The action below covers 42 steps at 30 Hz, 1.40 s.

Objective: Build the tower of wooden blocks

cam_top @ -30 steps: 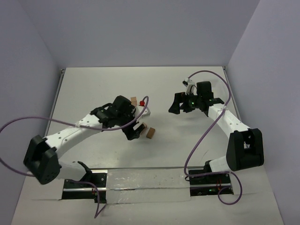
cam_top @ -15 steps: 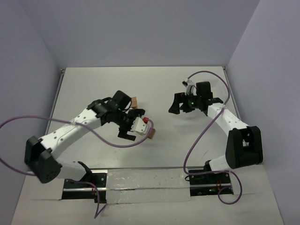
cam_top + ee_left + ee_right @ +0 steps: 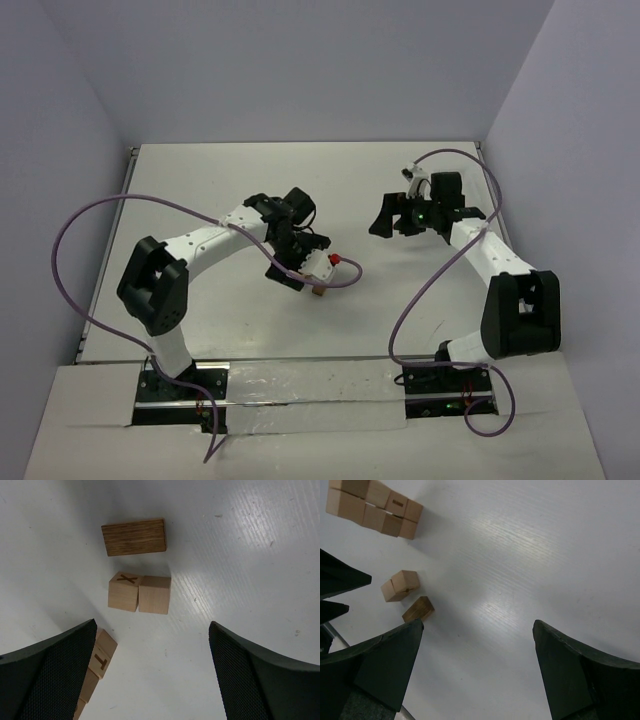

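1. White tabletop (image 3: 200,200): carries every piece we list here.

2. Line of small light-brown wooden cubes (image 3: 375,507): one cube wide, set end to end and touching. From the right wrist we count about five. We cannot tell whether the line stands or lies. From the left wrist its near end is partly hidden behind one finger. The T cube (image 3: 102,655) at that end bears a dark letter "T". The bar-marked cube (image 3: 396,502) in the line shows a short dark bar that we cannot read.

3. Pair of loose cubes: touching side by side, flat on the tabletop, near that line but not touching it. We note the X cube (image 3: 124,591), marked with a dark "X", and the plain cube (image 3: 155,595), unmarked on the faces we see.

4. Dark-brown oblong wooden block (image 3: 134,537): near the pair but apart from it, beyond it in the left wrist view.

5. Left fingers (image 3: 265,675): spread wide, nothing between them; the pair lies ahead of them.

6. Right fingers (image 3: 585,675): spread wide, holding nothing, well apart from all the blocks.

7. Translucent plastic sheet or tray (image 3: 310,385): along the near edge between the arm bases. We cannot tell what it holds.
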Each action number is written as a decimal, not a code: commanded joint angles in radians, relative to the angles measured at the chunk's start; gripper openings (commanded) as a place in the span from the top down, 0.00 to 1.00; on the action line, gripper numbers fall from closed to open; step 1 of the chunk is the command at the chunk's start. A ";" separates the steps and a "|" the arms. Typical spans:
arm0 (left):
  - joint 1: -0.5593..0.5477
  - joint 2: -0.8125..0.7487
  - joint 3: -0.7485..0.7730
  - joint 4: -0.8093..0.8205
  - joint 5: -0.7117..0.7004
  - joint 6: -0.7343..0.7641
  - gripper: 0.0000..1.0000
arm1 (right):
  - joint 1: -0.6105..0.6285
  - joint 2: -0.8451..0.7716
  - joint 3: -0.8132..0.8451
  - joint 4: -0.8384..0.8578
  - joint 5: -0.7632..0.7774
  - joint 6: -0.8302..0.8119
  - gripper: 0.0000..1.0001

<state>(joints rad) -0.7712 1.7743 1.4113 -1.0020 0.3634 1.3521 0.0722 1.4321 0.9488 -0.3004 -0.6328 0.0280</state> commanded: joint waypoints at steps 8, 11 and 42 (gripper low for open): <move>-0.005 0.086 -0.040 0.177 -0.026 -0.027 0.01 | -0.065 -0.006 0.050 0.001 -0.074 -0.011 0.02; -0.005 0.092 -0.045 0.205 -0.030 -0.033 0.01 | -0.078 -0.004 0.051 0.000 -0.080 -0.013 0.02; -0.004 0.163 -0.042 0.164 -0.041 0.032 0.04 | -0.106 0.024 0.063 -0.013 -0.105 -0.017 0.02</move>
<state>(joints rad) -0.7712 1.9150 1.3685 -0.8192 0.3132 1.3514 -0.0236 1.4494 0.9634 -0.3168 -0.7122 0.0244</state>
